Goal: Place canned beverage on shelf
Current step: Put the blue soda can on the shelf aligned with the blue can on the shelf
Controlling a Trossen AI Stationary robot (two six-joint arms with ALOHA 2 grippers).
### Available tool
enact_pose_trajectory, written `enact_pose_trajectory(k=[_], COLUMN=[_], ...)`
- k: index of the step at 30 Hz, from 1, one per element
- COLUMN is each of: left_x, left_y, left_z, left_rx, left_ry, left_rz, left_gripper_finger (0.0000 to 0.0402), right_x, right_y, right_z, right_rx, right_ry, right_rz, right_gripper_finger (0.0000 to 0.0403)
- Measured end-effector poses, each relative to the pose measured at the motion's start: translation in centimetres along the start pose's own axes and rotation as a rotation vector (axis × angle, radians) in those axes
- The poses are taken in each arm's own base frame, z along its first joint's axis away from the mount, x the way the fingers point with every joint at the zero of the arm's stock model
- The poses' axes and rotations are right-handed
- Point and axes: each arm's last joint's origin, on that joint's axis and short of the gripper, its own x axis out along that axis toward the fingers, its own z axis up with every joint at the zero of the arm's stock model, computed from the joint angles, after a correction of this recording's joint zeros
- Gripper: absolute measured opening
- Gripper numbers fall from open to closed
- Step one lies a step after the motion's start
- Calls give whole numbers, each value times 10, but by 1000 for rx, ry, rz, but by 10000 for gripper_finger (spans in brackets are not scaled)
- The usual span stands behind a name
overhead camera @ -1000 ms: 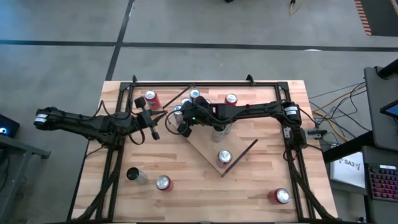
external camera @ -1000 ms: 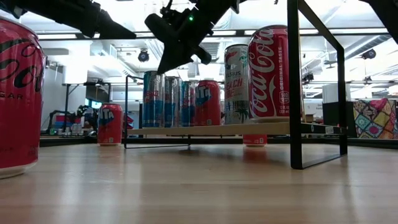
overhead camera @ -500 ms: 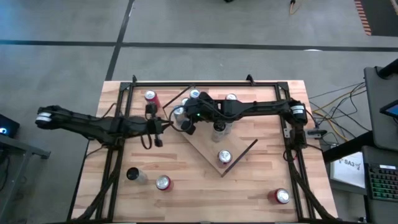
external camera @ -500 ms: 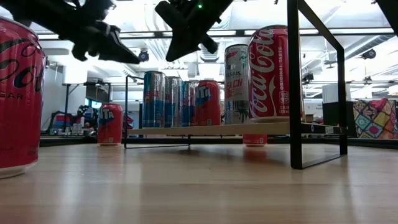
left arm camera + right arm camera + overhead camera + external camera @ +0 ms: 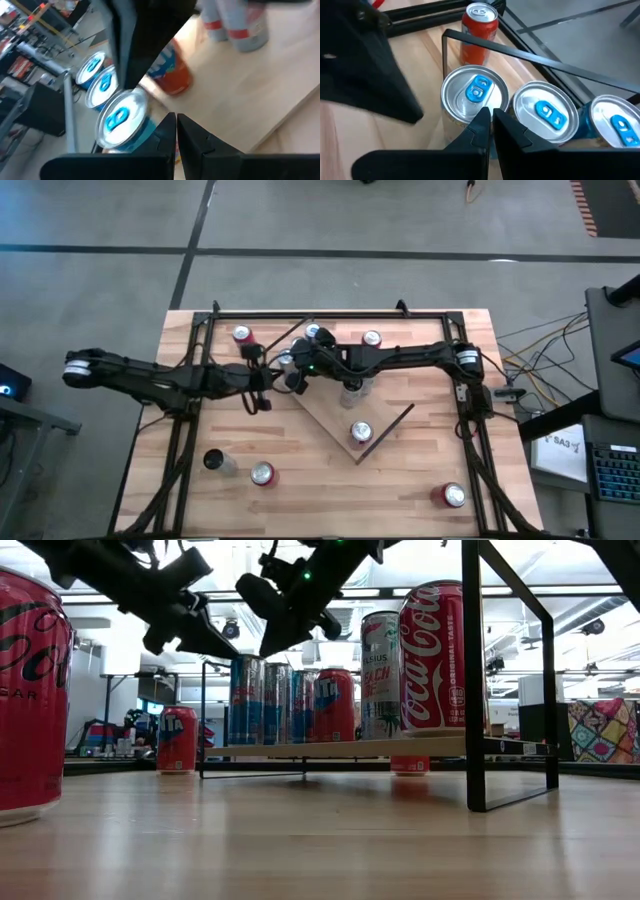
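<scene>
**Two hands above the cans**

The left hand [image 5: 262,388] and the right hand [image 5: 297,383] are both clenched and hold nothing. They hang close together over the far left corner of the shelf [image 5: 330,420], above the blue cans [image 5: 475,92] there. The shelf sits mid-desk [image 5: 400,480].

From above, the left tool [image 5: 262,381] and right tool [image 5: 296,380] nearly meet beside the blue-topped cans [image 5: 313,333] at the far corner of the shelf [image 5: 330,418]. A red can [image 5: 361,432] stands on the shelf's near end. On the bench [image 5: 400,480], loose cans include one red [image 5: 242,337] and another [image 5: 452,496].
</scene>
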Motion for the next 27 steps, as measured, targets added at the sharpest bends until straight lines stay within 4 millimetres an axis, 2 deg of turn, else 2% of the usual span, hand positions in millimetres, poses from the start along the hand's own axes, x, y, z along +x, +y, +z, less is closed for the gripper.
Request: enact_pose_trajectory(k=[4, 27], left_x=[1, 1], left_y=[4, 4], left_z=[-1, -2], left_rx=[-15, -25], left_ry=[22, 24], left_rz=[59, 61], left_gripper_finger=[0, 0], right_x=[0, -5], right_y=[0, 3], right_z=[0, 2], right_rx=[10, 6], right_ry=[4, -1], right_rz=[5, 21], right_gripper_finger=[13, 13])
